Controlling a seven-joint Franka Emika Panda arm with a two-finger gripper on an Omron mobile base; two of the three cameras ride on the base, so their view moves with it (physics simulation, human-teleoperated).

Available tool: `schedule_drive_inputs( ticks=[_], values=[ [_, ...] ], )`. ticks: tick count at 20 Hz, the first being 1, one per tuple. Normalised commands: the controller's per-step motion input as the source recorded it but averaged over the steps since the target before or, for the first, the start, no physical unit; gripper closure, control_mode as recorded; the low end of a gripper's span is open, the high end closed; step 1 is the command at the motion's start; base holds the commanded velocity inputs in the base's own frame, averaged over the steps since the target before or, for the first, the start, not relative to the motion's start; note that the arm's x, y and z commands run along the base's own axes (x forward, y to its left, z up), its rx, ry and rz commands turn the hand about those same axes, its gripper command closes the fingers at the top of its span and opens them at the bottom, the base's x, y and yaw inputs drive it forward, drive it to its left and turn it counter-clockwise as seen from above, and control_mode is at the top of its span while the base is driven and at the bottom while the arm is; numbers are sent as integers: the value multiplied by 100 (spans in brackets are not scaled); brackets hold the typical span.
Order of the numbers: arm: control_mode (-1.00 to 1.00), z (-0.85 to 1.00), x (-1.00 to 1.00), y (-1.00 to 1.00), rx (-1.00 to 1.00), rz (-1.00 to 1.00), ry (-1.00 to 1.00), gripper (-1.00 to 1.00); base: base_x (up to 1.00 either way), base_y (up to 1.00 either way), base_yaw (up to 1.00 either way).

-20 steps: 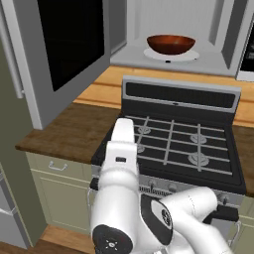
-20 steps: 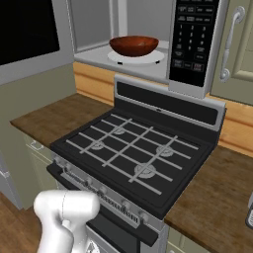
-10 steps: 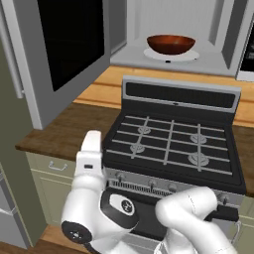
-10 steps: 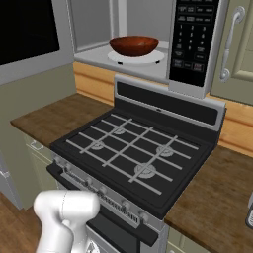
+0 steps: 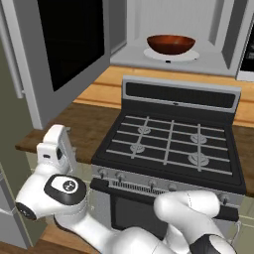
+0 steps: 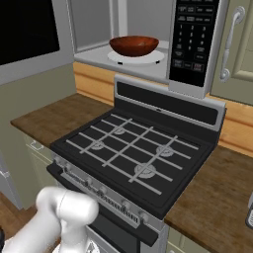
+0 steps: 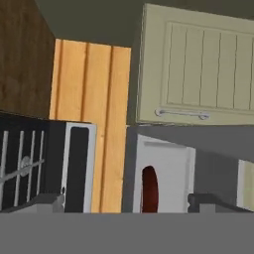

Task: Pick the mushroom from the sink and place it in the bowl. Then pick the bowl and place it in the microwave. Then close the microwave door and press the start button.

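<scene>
I saw the pincer [image 7: 126, 201] from the hand view, its two dark fingertips [image 7: 47, 201] standing well apart at the bottom edge with nothing between them, so it was spread and empty. Ahead of it, just past the gap between the tips, the bowl [image 7: 149, 189] showed as a reddish-brown sliver inside the microwave [image 7: 163, 163]. Beyond that hung a cream cabinet [image 7: 198, 69] with a bar handle. Off to one side of the pincer lay the stove [image 7: 30, 163] grate, and farther along a strip of wooden worktop [image 7: 25, 59].

From the base views, the bowl [image 5: 170, 43] sat on the white turntable plate [image 5: 171, 54], and the microwave door [image 5: 59, 44] stood swung wide open. I could not make out the mushroom in the bowl.
</scene>
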Motion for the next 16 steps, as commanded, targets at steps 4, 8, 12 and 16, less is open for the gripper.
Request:
schedule_drive_inputs(
  ticks=[4,8,12,16],
  values=[
    [-100,22,30,43,0,-41,-25,-100,0,0,0],
    [-100,39,14,6,0,-25,-25,-100,0,0,0],
    [-100,40,0,0,0,0,-26,-100,0,0,0],
    [-100,-19,0,1,-1,0,-5,-100,0,0,0]
  ],
)
